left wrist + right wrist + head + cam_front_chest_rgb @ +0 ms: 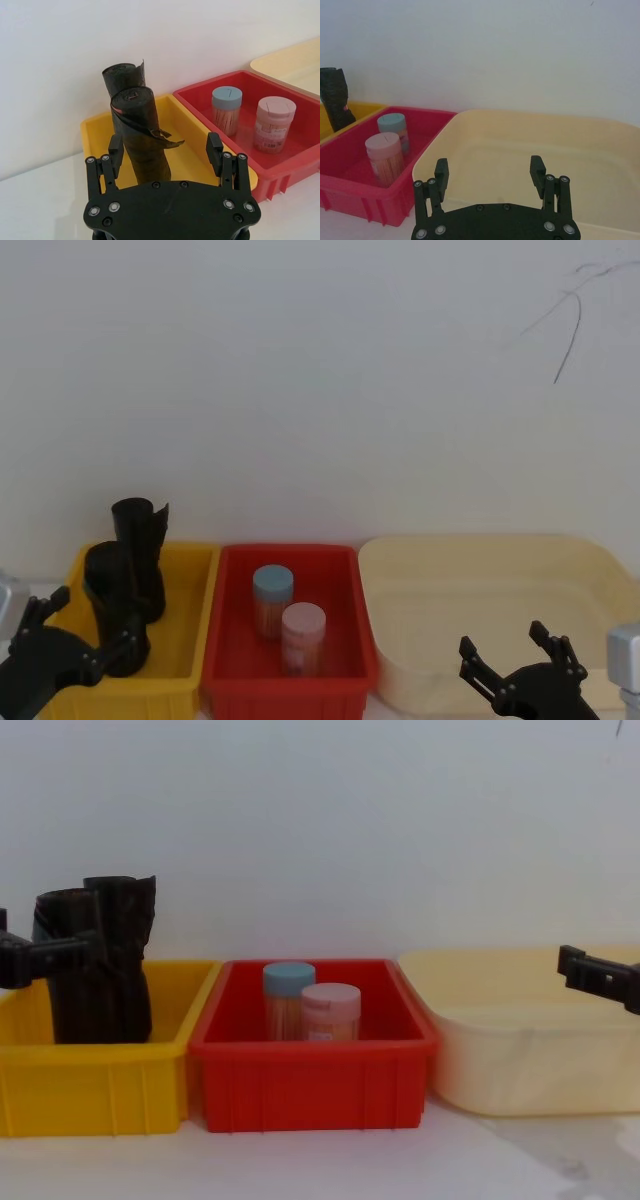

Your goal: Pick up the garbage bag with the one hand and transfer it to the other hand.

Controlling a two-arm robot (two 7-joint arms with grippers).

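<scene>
Left hand [165, 147] is wide open and holds nothing. It sits at the lower left of the head view, with its two fingers [116, 150] on either side of the garbage bag [142, 135]. They do not seem to touch the bag yet, but the roll hides part of the gap, so I can't be sure. The garbage bag stands up straight at the near end of the yellow bin [93, 134], just in front of another black roll [122, 77] with a pointy flap on top. The bag is thin plastic wound tight, so it should be light, a bit squashy and maybe slippery. A loose flap sticks out of its side, and grabbing that would only peel it open. Best to squeeze the round body near the middle, firmly but not hard. Right hand [489, 167] hangs wide open and empty over the cream tub [600, 137], at the lower right of the head view
</scene>
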